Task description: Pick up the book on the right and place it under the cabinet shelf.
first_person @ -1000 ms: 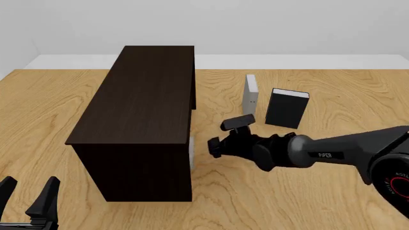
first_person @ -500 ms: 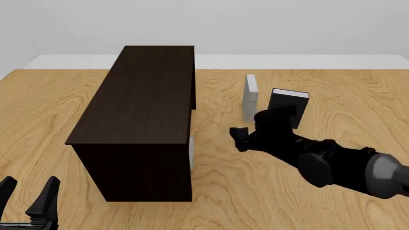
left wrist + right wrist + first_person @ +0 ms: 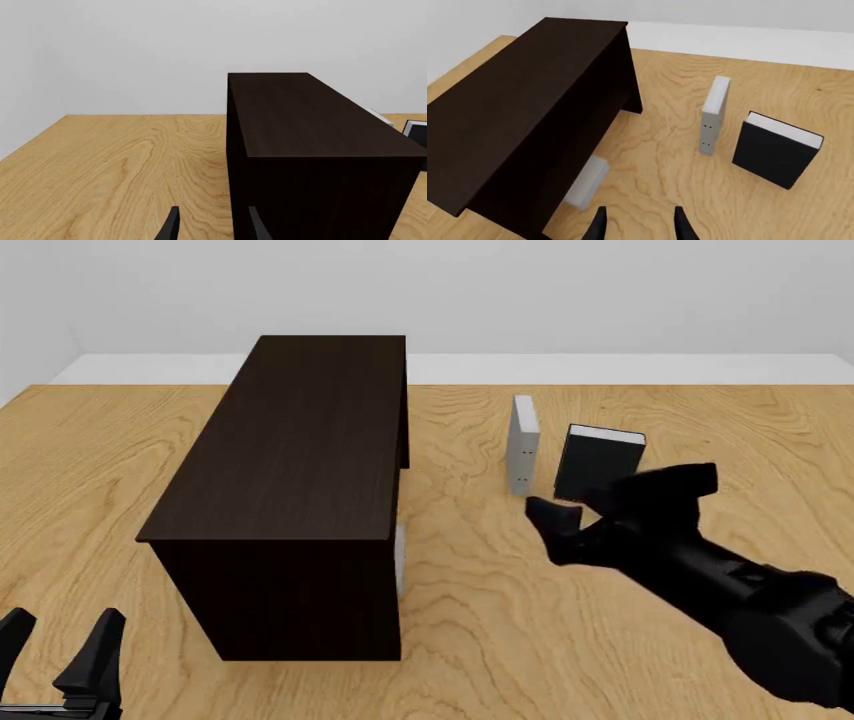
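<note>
Right wrist view: a grey book (image 3: 586, 184) is seen lying under the cabinet (image 3: 527, 115), mostly hidden in the front view. A second grey book (image 3: 522, 445) stands upright beside the black book (image 3: 598, 464), right of the cabinet. Right gripper (image 3: 625, 498): open, empty, pulled back rightward since 0.5 s ago. Left gripper (image 3: 60, 652): open, empty, unmoved.

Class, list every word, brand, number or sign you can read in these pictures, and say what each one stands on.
One can be read.
Grey book: dark dots on its spine, no letters.
Black book: plain cover.
Cabinet: bare wood, no label.
Right arm: the word "PIPER" shows.
</note>
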Motion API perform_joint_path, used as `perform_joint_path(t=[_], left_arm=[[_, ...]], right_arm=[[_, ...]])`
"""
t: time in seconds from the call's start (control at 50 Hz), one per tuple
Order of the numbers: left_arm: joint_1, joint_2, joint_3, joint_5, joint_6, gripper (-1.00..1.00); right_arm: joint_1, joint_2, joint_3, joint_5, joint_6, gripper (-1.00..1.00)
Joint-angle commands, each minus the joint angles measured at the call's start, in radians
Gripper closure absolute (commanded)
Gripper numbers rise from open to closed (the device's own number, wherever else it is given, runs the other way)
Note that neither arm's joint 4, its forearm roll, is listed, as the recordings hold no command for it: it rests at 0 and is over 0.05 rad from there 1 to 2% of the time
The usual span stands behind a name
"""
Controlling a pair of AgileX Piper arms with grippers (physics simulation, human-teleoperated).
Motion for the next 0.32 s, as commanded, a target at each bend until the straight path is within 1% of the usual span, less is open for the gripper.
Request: perform_joint_path(t=[0.02, 0.32], left_arm=[[-0.001, -0.001, -0.002, 0.003, 0.000, -1.00], [-0.001, -0.001, -0.002, 0.003, 0.000, -1.00]], right_arm=[[0.055, -0.071, 0.100, -0.075, 0.134, -1.00], [0.053, -0.151, 0.106, -0.030, 0.124, -1.00]])
